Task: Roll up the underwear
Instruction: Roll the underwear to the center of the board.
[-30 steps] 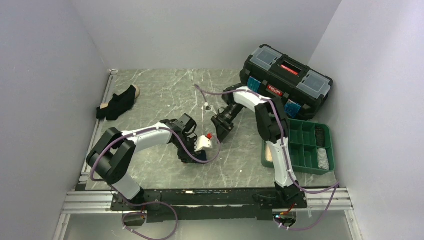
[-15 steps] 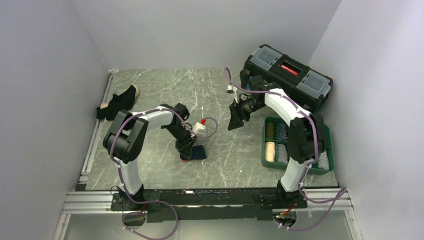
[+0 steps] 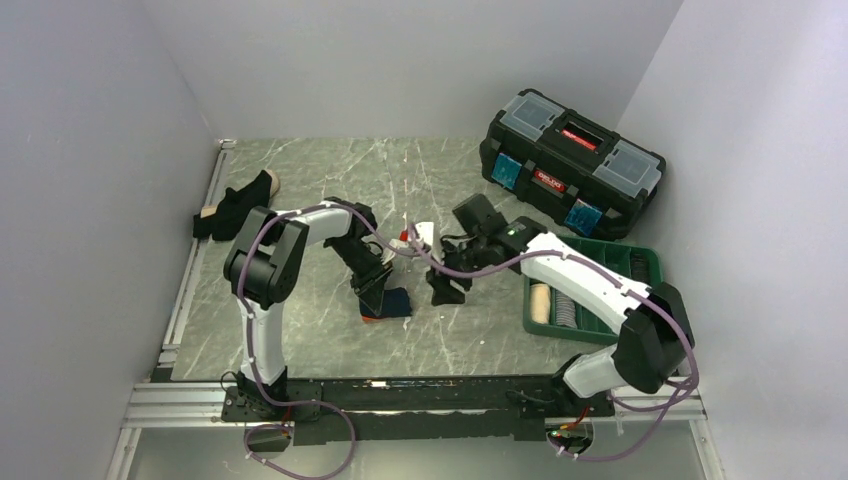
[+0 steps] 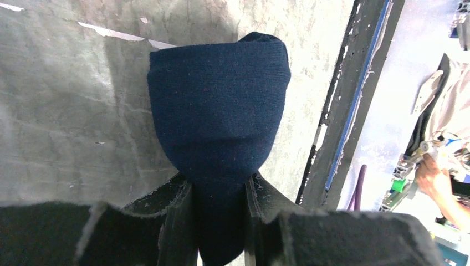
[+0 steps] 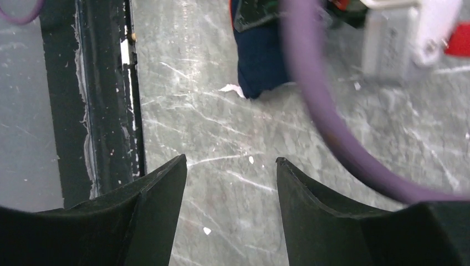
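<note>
Left hand (image 4: 219, 185) clamped on navy underwear (image 4: 219, 111), centre of top view. Right hand (image 5: 230, 160) parted, empty, just right of it.

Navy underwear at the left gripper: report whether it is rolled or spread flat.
Rolled. The navy underwear is a compact rounded bundle, one end pinched in the left gripper.

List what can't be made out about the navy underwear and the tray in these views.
- Left wrist: navy underwear, its near end hidden between the left gripper fingers.
- Right wrist: its upper part cut off by the frame edge and crossed by a blurred purple cable.
- Top: green tray, contents partly covered by the right arm, too small to identify.
</note>
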### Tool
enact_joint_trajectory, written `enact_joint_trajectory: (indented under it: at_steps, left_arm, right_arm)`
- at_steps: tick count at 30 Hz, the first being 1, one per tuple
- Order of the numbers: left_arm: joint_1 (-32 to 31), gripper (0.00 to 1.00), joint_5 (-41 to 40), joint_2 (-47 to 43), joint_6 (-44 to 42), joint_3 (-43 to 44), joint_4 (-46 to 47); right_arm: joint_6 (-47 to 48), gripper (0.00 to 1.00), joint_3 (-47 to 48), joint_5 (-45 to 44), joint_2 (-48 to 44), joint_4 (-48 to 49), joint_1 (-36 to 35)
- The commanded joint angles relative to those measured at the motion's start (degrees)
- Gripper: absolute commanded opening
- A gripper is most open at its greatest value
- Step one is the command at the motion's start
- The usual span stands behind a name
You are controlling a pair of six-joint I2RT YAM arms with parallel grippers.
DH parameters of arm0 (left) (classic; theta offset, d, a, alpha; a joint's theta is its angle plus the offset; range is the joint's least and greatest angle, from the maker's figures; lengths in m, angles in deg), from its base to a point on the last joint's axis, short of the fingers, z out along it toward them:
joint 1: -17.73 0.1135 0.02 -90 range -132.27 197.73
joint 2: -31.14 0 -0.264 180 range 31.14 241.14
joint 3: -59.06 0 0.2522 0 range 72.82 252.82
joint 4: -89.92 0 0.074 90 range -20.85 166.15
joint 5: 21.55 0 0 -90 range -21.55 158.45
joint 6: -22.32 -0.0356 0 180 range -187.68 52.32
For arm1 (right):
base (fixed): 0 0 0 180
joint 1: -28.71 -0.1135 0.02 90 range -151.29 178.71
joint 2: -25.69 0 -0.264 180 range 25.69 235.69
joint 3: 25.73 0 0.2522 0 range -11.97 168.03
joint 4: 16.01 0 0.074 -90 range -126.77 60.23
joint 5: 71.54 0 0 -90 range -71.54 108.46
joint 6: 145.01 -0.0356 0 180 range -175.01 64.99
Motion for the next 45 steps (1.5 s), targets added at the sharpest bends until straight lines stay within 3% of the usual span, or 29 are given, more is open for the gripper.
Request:
enact_joint_trajectory:
  at_steps: [1,14,35,45]
  left_arm:
    - [0.48,0.0,-2.6,3.52,-1.84,1.93,-0.34]
    - [0.46,0.0,-0.65,5.74,-2.49,3.63,-2.39]
    - [0.52,0.0,5.49,3.42,-5.88,3.54,-5.0]
    - [0.49,0.0,10.6,4.14,-8.51,3.62,-8.23]
  right_arm:
    - [1.9,0.63,-0.06,-9.0,-0.11,4.81,-5.16]
    - [5.16,0.67,5.15,-21.36,13.57,10.56,-18.21]
    - [5.38,0.7,9.75,-17.3,24.34,12.99,-19.58]
    - [2.57,0.7,4.23,-17.6,24.04,20.3,-19.53]
